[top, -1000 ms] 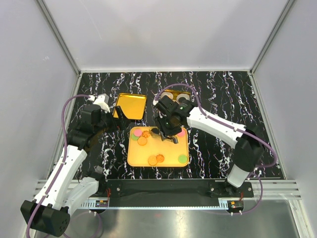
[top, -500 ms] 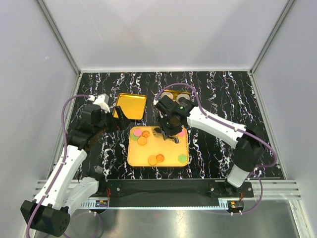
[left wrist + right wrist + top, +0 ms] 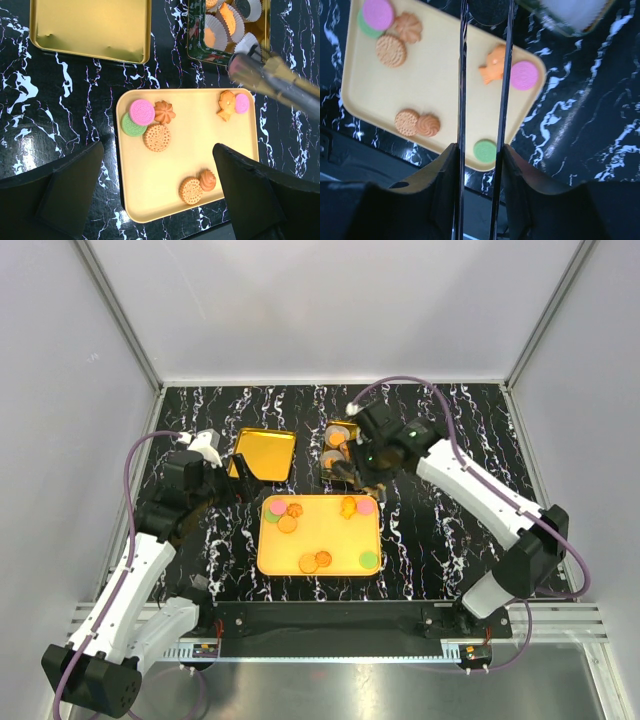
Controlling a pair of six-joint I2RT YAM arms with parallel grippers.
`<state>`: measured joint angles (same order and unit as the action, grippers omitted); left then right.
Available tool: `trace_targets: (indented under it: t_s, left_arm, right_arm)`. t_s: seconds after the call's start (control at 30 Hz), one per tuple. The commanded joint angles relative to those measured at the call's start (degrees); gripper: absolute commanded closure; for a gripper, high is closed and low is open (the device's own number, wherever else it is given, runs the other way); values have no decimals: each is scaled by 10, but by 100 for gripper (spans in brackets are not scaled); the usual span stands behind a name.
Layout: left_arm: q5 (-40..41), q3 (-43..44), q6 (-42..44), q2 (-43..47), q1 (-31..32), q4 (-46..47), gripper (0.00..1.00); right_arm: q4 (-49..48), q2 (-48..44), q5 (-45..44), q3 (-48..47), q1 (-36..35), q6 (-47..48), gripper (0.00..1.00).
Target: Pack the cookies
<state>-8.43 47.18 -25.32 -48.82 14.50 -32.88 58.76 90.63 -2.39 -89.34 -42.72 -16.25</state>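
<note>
Two arms reach over a black marbled table [image 3: 450, 540], and the largest thing on it is a yellow tray [image 3: 200, 145] lying flat near the middle. Behind the tray, to the left, a gold lid [image 3: 90, 25] lies with its hollow side up; to the right of the lid stands an open tin [image 3: 197, 47] lined with white paper cups [image 3: 216, 31], and some of the cups hold orange cookies [image 3: 227, 15]. The left gripper [image 3: 159, 146] hovers high above the table just left of the tray with its fingers [image 3: 75, 180] spread wide and nothing between them. The right gripper [image 3: 487, 6] hangs at the near edge of the tin, just past the tray's far rim, its two thin blades drawn in and clamped on a black cookie [image 3: 489, 14] at their tips. The other loose pieces lie on the tray. A pink disc [image 3: 142, 112] overlaps a green one [image 3: 131, 126] at the far left corner, touching an orange flower shape [image 3: 164, 112] and a round orange biscuit [image 3: 157, 137]. An orange fish shape [image 3: 226, 105] and a second pink disc [image 3: 242, 103] sit side by side at the far right. A round biscuit [image 3: 190, 190] and a swirl [image 3: 207, 180] touch near the front edge, and a lone green disc [image 3: 485, 150] lies in the near right corner.
</note>
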Motion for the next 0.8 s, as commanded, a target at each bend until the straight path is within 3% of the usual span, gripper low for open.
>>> trace_targets:
  t_s: [0.0,0.3,0.77]
  left_arm:
    - [-9,-5,1,8,-4,27,1]
    - [-8,-5,2,9,-4,26,1]
    - [-8,-5,2,7,-3,26,1]
  right_arm:
    - [-11,-27,-20,-26,52,22,60]
    - [-51,-3,-15,11,133,31,60]
    - [-72,9,12,50,137,26,59]
